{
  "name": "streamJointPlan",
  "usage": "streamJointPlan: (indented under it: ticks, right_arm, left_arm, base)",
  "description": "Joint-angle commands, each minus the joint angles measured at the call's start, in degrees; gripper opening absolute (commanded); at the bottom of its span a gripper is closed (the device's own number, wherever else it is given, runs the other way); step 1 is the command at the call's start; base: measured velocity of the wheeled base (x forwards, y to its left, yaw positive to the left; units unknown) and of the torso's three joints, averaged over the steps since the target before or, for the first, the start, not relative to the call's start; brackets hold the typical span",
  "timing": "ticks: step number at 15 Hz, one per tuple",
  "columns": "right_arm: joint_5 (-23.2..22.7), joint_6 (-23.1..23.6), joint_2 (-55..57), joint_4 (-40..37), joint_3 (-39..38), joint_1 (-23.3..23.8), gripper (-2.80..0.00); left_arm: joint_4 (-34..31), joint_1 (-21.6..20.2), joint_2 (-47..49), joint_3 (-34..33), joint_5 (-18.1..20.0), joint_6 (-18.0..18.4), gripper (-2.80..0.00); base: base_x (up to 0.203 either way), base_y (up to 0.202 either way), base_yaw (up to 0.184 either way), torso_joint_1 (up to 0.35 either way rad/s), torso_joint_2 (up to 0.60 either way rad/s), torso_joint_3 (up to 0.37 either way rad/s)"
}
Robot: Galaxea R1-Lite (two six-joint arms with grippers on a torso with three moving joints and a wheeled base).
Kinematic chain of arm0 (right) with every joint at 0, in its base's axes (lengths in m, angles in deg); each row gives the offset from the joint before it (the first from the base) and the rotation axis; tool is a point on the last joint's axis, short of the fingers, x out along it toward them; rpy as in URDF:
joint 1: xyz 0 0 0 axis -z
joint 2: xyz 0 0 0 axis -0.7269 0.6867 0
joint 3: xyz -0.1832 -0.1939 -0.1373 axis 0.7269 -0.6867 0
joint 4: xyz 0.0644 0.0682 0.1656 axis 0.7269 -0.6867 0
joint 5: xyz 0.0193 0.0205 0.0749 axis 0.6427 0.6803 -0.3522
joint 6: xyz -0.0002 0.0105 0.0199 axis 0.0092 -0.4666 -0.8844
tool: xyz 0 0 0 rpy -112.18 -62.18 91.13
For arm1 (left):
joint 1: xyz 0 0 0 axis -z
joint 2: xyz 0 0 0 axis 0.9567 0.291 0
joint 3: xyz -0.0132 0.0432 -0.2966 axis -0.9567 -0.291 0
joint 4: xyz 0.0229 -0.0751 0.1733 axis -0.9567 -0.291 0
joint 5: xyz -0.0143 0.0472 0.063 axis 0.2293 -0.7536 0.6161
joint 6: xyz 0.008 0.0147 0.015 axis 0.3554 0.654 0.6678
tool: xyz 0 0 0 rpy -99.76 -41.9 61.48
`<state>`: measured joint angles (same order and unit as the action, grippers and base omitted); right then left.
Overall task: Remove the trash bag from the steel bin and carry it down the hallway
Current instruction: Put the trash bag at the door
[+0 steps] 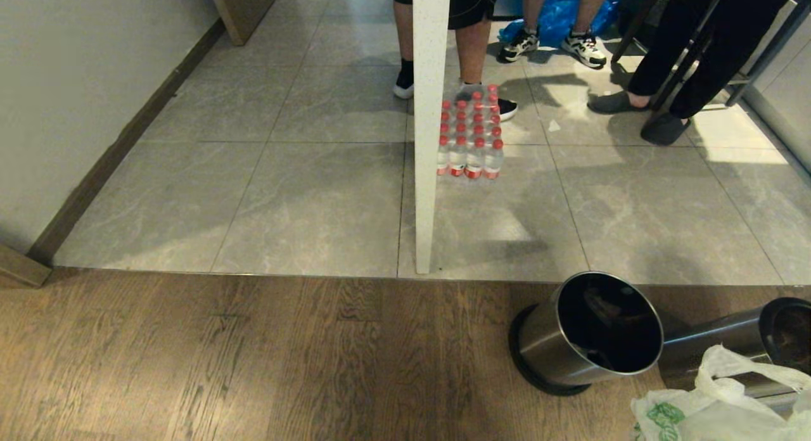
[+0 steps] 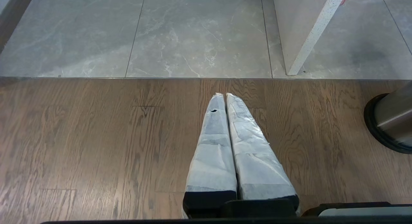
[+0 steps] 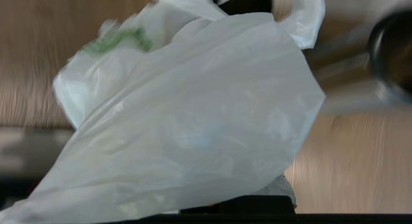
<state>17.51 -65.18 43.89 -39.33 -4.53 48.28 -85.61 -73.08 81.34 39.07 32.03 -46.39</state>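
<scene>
1. Down at the lower right corner of the head view, on the wooden floor [image 1: 253, 358], the trash bag [image 1: 716, 409] already hangs clear of the steel bin [image 1: 589, 333], which stands upright with its dark mouth showing nothing inside.
2. We judge the removal done: the bag, white with a green print, fills the right wrist view, bunched against our right tool [image 3: 238, 204], whose jaws are closed; we take it that they grip the plastic, though the bag hides the pinch itself.
3. Our left tool [image 2: 223, 97] hangs empty over the wood, its wrapped fingers [image 2: 212, 146] pressed together.
4. What is left is the carrying. The hallway [image 1: 317, 194] with its grey marbled tiles starts just past the wood's far edge, and we have not yet gone onto it.
5. A second steel cylinder [image 1: 735, 346] stands beside the bin, touching or nearly so; we cannot tell which.
6. On the tiles a white post [image 1: 427, 130] stands, with a pack of red-capped bottles [image 1: 472, 137] just beside it.
7. People's legs [image 1: 472, 42] stand at the far edge, a bright blue bag [image 1: 557, 10] behind them.
8. A pale wall [image 1: 70, 92] with dark skirting runs along the left.
</scene>
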Motion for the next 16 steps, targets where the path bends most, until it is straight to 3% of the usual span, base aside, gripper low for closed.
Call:
streamJointPlan:
  ticks: [1, 7, 16]
  right_arm:
    - [0.00, 0.38, -6.37, 4.01, -2.63, -0.81, -2.80]
    - [0.01, 0.50, -16.76, 4.23, -2.90, -1.59, -2.80]
    - [0.44, -2.52, -16.66, 7.42, -5.31, -1.65, -2.80]
  left_arm:
    - [0.02, 0.00, 0.00, 0.00, 0.00, 0.02, -2.80]
    - [0.02, 0.00, 0.00, 0.00, 0.00, -0.06, -2.80]
    - [0.02, 0.00, 0.00, 0.00, 0.00, -0.01, -2.80]
  base:
    - [0.000, 0.000, 0.000, 0.000, 0.00, 0.000]
    - [0.000, 0.000, 0.000, 0.000, 0.00, 0.000]
    - [0.000, 0.000, 0.000, 0.000, 0.00, 0.000]
